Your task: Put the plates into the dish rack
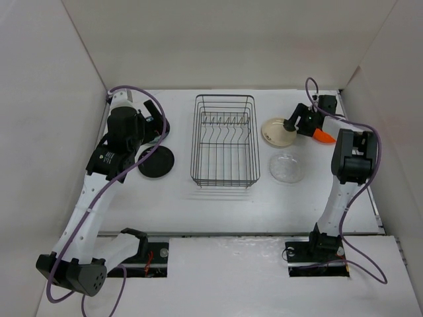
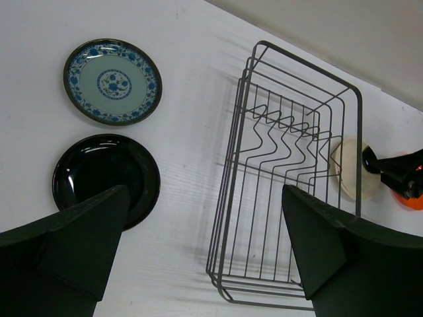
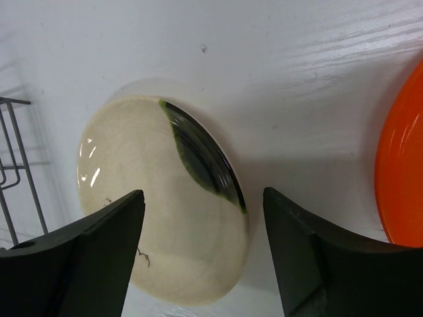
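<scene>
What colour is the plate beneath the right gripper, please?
Cream plate, dark green patch; right wrist view.

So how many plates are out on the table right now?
5. The teal patterned plate and black plate lie left of the dish rack; the cream plate, clear glass plate and orange plate lie right of it. The rack holds none.
</scene>
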`<state>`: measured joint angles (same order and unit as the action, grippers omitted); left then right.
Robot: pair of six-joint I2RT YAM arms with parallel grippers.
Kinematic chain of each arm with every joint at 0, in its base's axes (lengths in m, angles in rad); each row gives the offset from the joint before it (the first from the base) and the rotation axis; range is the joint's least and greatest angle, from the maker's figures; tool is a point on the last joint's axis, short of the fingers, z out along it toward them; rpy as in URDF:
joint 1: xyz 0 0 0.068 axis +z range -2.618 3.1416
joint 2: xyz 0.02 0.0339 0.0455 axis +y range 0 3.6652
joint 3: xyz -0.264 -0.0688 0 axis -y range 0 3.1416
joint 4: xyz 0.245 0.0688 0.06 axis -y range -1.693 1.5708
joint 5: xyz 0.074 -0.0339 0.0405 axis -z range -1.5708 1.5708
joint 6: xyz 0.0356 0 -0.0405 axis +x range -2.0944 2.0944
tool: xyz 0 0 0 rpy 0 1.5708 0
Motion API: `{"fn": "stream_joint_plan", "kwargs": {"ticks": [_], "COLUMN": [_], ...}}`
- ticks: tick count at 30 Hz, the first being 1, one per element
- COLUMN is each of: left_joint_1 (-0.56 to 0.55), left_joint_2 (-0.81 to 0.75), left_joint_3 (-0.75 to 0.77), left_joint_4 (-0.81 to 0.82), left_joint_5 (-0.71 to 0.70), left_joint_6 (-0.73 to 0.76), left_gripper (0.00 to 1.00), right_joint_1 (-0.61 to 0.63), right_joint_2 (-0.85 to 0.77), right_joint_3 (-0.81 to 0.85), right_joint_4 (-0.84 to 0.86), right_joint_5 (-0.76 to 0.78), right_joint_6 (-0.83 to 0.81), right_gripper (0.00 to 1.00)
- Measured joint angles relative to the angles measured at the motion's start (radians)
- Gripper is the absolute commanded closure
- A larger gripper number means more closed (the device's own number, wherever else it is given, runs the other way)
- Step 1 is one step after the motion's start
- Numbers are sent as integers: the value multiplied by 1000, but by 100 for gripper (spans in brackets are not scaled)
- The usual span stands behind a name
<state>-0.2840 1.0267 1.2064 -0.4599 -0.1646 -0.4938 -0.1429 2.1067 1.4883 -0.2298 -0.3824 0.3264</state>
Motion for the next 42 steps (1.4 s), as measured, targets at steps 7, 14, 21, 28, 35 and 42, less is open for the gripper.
{"fn": "stream_joint_plan", "kwargs": {"ticks": [7,14,21,28,35,42], "left_joint_1": [0,0,0,0,0,0], "left_joint_2": [-1,-2,-5,-9,-9,-9], "left_joint_3": [0,0,0,0,0,0], "left_joint_4": [0,0,-1,-1,-2,-2], "left_joint_5": [0,0,-5,-17,-27,-27], "left_joint_6": [0,0,0,0,0,0], "left_gripper": [0,0,0,0,0,0], "right_joint_1": [0,0,-2,-4,2,68], "right_joint_2": [7,28,35,45,0,-234], "right_joint_3": [16,59,67,94,61,60], "right_joint_4": [-40,-110,-157,-170,-171,-260], "right_joint_5": [14,69,95,53,99,442], "right_joint_6": [-17,-17,-16,-1,76,145], "right_gripper": [33,52,96,100,100,100]}}
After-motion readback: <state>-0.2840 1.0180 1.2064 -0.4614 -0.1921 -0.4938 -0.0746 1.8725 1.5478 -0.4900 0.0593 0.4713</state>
